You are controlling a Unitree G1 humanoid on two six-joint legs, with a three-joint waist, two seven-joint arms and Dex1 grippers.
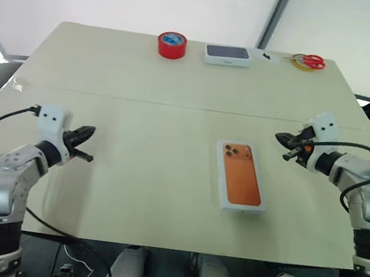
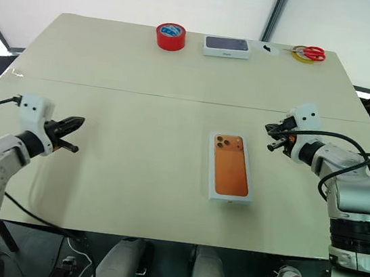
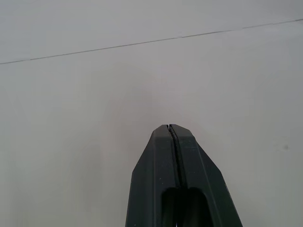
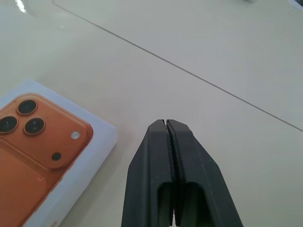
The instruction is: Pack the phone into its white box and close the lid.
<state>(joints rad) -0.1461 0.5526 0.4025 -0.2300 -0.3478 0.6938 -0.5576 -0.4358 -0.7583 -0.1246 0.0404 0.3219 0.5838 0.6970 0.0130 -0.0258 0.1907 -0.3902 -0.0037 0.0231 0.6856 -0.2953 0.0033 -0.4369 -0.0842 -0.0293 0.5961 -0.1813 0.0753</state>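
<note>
The table carries the lid, tape, scissors.

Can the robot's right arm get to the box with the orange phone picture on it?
Probably yes. The right gripper hangs shut above the table, just to the right of the closed white box, and nothing lies between them. It would have to open first to grab it.

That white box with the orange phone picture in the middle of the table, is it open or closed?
Closed. The lid with the orange phone picture sits flat and square over the white box, with no gap or tray interior showing. Whether a phone is inside cannot be told.
</note>
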